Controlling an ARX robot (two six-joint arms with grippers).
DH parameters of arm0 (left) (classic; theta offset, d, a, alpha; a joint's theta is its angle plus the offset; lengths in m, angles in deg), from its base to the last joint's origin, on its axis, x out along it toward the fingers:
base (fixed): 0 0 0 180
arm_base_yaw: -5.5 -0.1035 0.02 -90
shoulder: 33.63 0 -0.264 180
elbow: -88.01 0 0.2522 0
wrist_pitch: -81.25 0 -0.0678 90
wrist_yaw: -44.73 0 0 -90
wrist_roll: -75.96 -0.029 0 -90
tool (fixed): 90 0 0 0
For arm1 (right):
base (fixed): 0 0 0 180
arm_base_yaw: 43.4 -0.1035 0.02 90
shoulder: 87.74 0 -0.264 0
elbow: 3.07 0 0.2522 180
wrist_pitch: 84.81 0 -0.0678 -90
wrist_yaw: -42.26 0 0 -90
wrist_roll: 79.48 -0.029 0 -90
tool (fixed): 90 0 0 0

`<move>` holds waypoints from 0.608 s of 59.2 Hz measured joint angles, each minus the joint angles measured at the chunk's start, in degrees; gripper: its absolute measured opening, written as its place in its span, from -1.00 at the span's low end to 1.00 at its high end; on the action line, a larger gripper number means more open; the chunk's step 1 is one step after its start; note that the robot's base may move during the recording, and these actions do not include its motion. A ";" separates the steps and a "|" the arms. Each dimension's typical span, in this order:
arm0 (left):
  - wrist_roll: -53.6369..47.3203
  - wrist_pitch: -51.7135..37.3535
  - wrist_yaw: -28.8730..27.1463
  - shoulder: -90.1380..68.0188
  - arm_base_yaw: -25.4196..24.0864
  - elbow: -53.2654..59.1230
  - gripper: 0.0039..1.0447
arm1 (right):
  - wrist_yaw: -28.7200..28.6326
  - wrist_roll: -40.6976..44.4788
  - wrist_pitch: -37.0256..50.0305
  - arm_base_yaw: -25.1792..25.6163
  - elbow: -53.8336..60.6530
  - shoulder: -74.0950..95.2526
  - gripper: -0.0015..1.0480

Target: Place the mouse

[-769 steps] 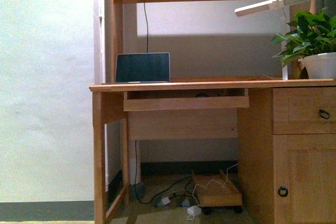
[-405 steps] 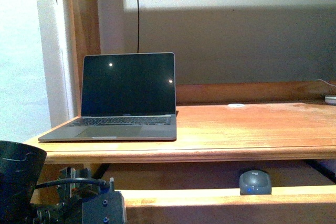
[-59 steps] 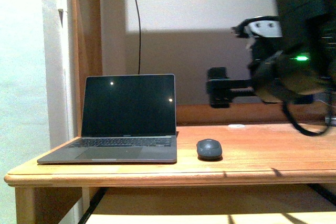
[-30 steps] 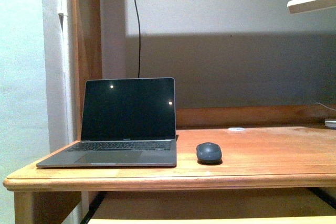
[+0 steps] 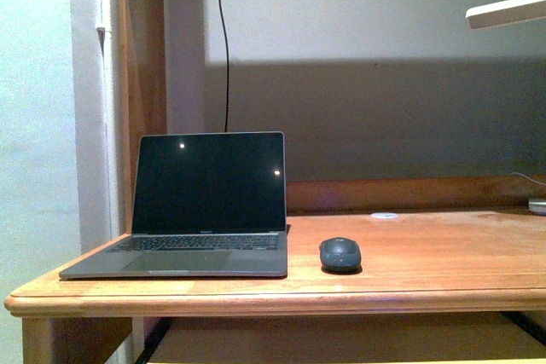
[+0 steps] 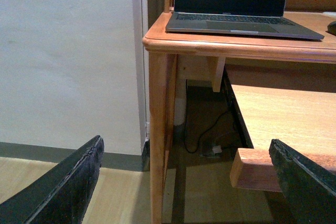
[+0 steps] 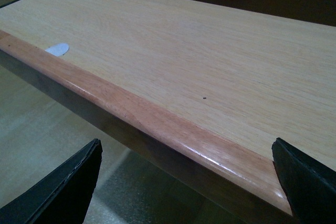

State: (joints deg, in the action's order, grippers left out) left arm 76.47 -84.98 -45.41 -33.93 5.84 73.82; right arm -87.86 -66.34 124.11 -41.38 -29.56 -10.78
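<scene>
The small dark grey domed mouse [image 5: 340, 254] on the wooden table [image 5: 444, 249] appears in the left wrist view only as a dark sliver at the frame edge, its logo too faint to read. The front view crops the white lamp head [image 5: 507, 10]. The left wrist view cuts off the screen of the open grey laptop [image 6: 241, 19], and the left gripper [image 6: 186, 141] and right gripper [image 7: 185, 141] show only black fingertips.

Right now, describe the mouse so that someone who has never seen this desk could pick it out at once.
Start at the wooden desk, whose top bears an open laptop at its left end. Just right of the laptop, apart from it and near the front edge, lies the mouse. It is small, dark grey, oval and domed, unlike the flat white disc farther back.
</scene>
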 joint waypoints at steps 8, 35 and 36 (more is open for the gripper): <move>0.00 0.00 0.00 0.00 0.00 0.00 0.86 | -4.44 -2.14 1.99 3.58 -0.44 1.33 0.86; 0.00 0.00 0.00 0.00 0.00 0.00 0.86 | -22.01 -7.48 -14.34 18.67 -1.33 -9.33 0.86; 0.00 0.00 0.00 0.00 0.00 0.00 0.86 | -22.58 -6.54 -15.89 18.97 -1.22 -9.94 0.86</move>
State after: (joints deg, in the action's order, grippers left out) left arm 76.47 -84.98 -45.41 -33.93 5.84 73.82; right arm -110.44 -72.87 108.22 -22.41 -30.79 -20.72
